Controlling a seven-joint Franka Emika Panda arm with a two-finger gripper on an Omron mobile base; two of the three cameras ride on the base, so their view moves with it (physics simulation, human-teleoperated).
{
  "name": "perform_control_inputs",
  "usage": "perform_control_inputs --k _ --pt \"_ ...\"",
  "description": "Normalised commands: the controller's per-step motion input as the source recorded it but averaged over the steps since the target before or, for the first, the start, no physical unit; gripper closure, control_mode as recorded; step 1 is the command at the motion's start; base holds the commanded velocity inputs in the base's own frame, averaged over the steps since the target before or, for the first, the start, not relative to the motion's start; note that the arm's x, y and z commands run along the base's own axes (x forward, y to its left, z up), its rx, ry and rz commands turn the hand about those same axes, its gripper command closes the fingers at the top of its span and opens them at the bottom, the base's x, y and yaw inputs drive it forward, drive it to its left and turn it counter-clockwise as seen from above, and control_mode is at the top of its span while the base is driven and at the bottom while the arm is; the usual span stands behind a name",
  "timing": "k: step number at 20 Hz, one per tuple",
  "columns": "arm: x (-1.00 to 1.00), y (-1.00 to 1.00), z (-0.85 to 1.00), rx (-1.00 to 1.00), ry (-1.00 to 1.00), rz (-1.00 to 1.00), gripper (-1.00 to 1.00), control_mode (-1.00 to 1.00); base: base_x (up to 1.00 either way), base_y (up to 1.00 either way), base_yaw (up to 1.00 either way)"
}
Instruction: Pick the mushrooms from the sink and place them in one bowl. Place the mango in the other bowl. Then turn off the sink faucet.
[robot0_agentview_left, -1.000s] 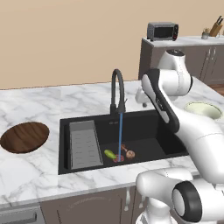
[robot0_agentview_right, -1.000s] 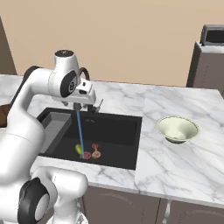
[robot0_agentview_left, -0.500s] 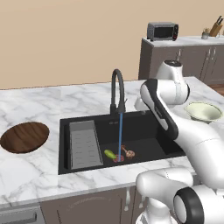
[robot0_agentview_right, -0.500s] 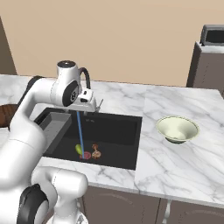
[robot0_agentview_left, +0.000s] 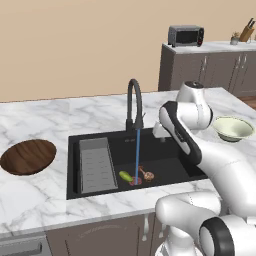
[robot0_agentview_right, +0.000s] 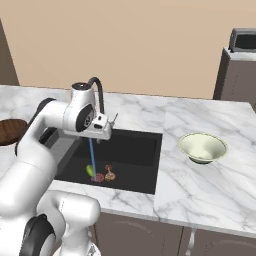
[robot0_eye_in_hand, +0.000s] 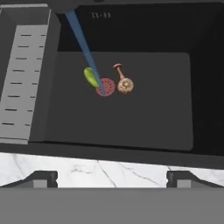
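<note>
Fingers (robot0_eye_in_hand: 46, 178) spread wide, grasping nothing, gripper (robot0_eye_in_hand: 112, 179) above the sink (robot0_eye_in_hand: 131, 127) front rim. In the sink: mango (robot0_eye_in_hand: 91, 77) touching the red drain (robot0_eye_in_hand: 105, 87), two mushrooms (robot0_eye_in_hand: 123, 81) just beside the drain, grey tray (robot0_eye_in_hand: 22, 78) along one wall. Water stream (robot0_eye_in_hand: 85, 50) from the faucet (robot0_agentview_left: 133, 102) onto the drain. Wooden bowl (robot0_agentview_left: 28, 156) and cream bowl (robot0_agentview_right: 202, 147) on the counter (robot0_agentview_right: 200, 185), either side of the sink, nothing inside.

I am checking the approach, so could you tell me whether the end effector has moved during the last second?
Yes. In the right base view the end effector has shifted right and lower against the sink faucet, over the sink.
</note>
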Motion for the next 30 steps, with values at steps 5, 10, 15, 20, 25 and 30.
perform_control_inputs --k 5,10,15,20,25,30 --pt "0.0 0.0 -0.39 0.04 0.14 0.0 -1.0 -1.0 0.0 0.0 0.0" --pt "0.0 0.0 -0.35 0.04 0.21 0.0 -1.0 -1.0 0.0 0.0 0.0" --pt "0.0 0.0 -0.38 0.0 0.19 0.0 -1.0 -1.0 0.0 0.0 0.0" --pt "0.0 -0.02 -0.41 0.02 0.16 0.0 -1.0 -1.0 0.0 0.0 0.0" --pt "0.0 -0.14 -0.42 0.11 0.06 0.0 -1.0 -1.0 0.0 0.0 0.0" --pt "0.0 -0.12 -0.39 0.11 0.07 0.0 -1.0 -1.0 0.0 0.0 0.0"
